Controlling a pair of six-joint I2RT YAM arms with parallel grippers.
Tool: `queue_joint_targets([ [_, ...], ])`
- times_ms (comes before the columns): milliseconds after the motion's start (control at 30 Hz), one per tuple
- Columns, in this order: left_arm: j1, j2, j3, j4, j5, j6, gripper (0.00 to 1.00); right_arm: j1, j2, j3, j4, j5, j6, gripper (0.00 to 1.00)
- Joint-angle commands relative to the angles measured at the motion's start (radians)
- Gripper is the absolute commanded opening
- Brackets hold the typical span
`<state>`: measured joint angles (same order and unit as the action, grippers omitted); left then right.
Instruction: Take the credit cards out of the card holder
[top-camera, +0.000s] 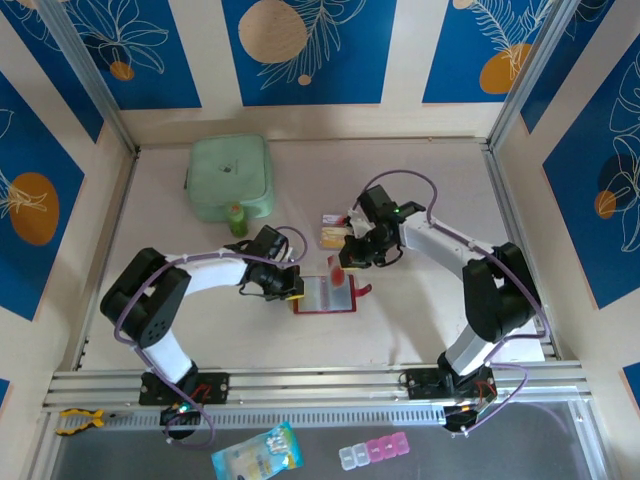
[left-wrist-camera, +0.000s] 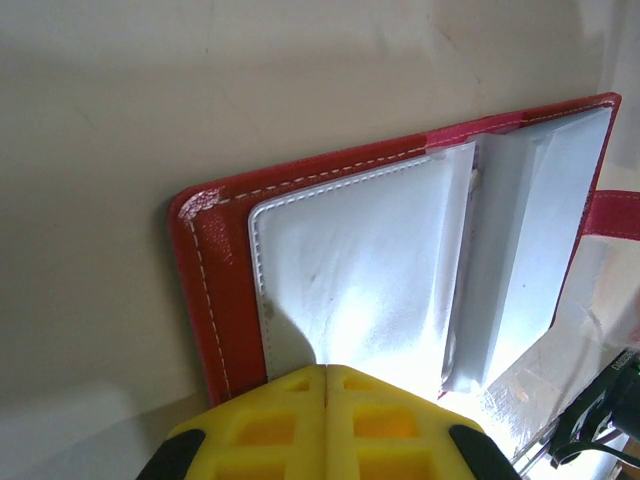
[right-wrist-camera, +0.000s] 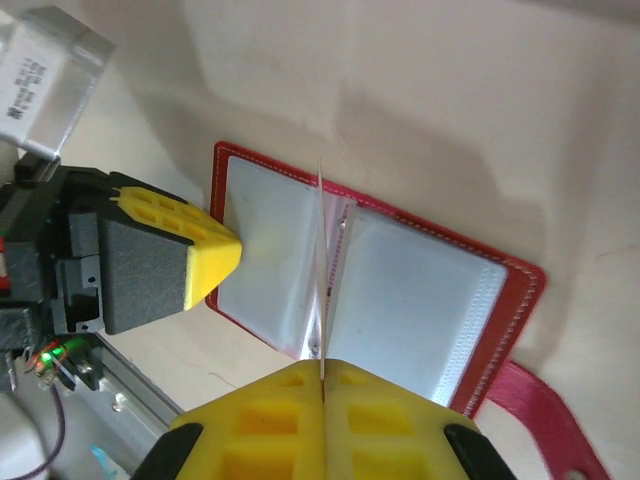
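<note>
The holder (top-camera: 325, 296) lies open on the table (top-camera: 430, 330), between the two arms and near its middle, red cover down and pale clear pages up. Its tab (right-wrist-camera: 545, 425) sticks out flat at the right side. The left claw (left-wrist-camera: 326, 385) is closed with its yellow fingers almost together, seemingly pinching the edge of the holder's left page. Its tips rest on the holder's left page, close to the red stitched edge. The right claw (right-wrist-camera: 322, 378) is closed on one thin card with red on it, holding it edge-on above the open holder. Two cards (top-camera: 330, 235) lie flat on the table just beyond the holder, beside the right claw: one tan, one whitish with red marks. A mint-green pouch (top-camera: 230, 178) sits well apart at the far left.
</note>
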<state>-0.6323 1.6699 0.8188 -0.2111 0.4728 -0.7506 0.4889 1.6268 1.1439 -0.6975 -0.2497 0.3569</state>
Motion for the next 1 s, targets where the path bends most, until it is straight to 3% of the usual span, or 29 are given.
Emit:
queue_joint_targets([
  [0,-0.001,-0.037,-0.015,-0.031,-0.008,0.001,0.00,-0.012,-0.026,0.071,-0.117,0.059,-0.174,0.00],
  [300,-0.001,-0.061,0.008,-0.025,-0.021,0.000,0.05,-0.015,0.020,0.208,-0.202,0.162,-0.660,0.00],
  [600,0.013,-0.098,0.015,-0.056,-0.036,0.014,0.06,-0.006,0.148,0.404,-0.273,0.278,-1.044,0.00],
  [967,0.041,-0.118,0.017,-0.094,-0.042,0.030,0.07,-0.058,0.353,0.704,-0.348,0.263,-1.183,0.00],
])
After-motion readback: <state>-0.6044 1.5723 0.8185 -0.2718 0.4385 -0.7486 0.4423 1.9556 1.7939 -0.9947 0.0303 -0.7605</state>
